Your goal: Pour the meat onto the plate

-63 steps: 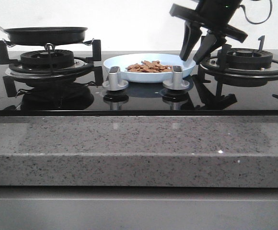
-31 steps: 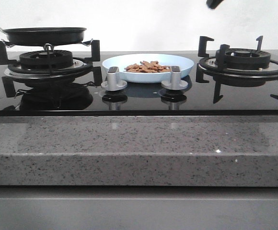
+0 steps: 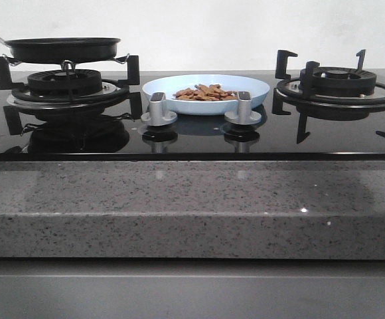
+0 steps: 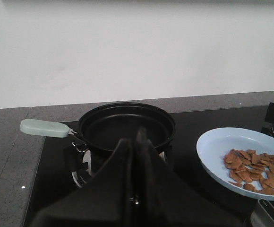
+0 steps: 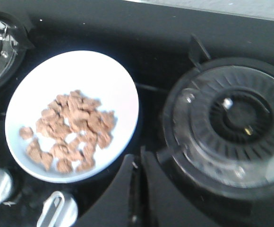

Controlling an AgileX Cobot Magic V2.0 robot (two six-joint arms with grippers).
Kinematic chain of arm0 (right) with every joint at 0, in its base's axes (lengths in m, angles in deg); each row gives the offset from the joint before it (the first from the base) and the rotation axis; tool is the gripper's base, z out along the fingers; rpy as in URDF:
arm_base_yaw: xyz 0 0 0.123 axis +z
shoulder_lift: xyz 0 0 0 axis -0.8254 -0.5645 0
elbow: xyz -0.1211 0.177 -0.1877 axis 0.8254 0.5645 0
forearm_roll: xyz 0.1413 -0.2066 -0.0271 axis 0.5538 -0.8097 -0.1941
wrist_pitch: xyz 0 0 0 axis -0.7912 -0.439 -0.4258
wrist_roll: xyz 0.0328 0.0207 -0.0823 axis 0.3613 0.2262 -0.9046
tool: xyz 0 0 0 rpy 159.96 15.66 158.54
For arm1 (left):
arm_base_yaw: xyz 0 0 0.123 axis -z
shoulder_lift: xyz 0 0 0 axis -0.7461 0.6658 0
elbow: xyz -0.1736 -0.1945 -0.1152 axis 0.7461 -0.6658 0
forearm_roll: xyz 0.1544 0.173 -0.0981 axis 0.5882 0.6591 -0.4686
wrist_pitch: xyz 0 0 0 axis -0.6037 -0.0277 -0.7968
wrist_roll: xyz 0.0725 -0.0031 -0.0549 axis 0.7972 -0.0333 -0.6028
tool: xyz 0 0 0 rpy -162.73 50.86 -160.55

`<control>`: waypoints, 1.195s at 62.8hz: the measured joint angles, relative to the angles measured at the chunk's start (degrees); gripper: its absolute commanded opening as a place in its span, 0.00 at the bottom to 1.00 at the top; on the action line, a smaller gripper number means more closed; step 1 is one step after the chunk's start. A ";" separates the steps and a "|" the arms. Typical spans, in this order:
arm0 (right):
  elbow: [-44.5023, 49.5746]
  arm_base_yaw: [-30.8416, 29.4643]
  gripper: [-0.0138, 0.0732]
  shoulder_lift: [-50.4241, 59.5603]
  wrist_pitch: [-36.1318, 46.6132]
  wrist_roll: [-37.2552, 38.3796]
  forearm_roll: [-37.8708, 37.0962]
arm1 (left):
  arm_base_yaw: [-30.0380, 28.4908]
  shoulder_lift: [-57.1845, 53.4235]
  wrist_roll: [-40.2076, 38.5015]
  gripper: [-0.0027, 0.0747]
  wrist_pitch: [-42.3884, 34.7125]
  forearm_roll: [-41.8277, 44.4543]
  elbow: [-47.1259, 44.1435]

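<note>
Meat (image 3: 206,92) lies in a loose heap inside the plate (image 3: 172,84), mid-frame in the front view, between the two burners. Pan (image 3: 63,49) sits on the left burner (image 3: 58,85), upper left of the frame; in the left wrist view its bowl looks empty, handle (image 4: 45,128) pointing to frame left.

Judgement: the pour looks done. No piece visible on the glass top around the plate.

Left gripper (image 4: 138,142): fingers together, nothing between them. It looks straight over the pan, with the plate off at the right edge of that frame. Right gripper (image 5: 136,171): fingers together too, empty. It hangs just beside the plate rim, with the right burner (image 5: 234,118) at frame right. Neither gripper shows in the front view, so both ride high.

The relation you should mind: the pan is the left arm's thing, and its handle's long axis runs away from the plate. If you need a further move, that arm is the nearer. The plate itself lies closer to the right arm.
</note>
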 measured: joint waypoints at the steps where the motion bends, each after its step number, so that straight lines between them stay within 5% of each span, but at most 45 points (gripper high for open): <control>1: 1.70 0.00 0.09 1.15 1.15 -0.29 0.00 | 0.00 0.00 0.00 0.01 0.00 0.00 0.00; 21: 31.99 0.12 0.09 23.85 22.10 -5.15 0.00 | 0.00 0.00 0.00 0.01 0.00 0.00 0.00; 42: 51.92 1.37 0.09 47.18 29.65 -8.91 -0.13 | 0.00 0.00 0.00 0.01 0.00 0.00 0.00; 60: 61.80 1.37 0.09 65.71 29.75 -9.07 -0.16 | 0.00 0.00 0.00 0.01 0.00 0.00 0.00; 75: 62.51 1.37 0.09 67.59 29.75 -9.07 -0.25 | 0.00 0.00 0.00 0.01 0.00 0.00 0.00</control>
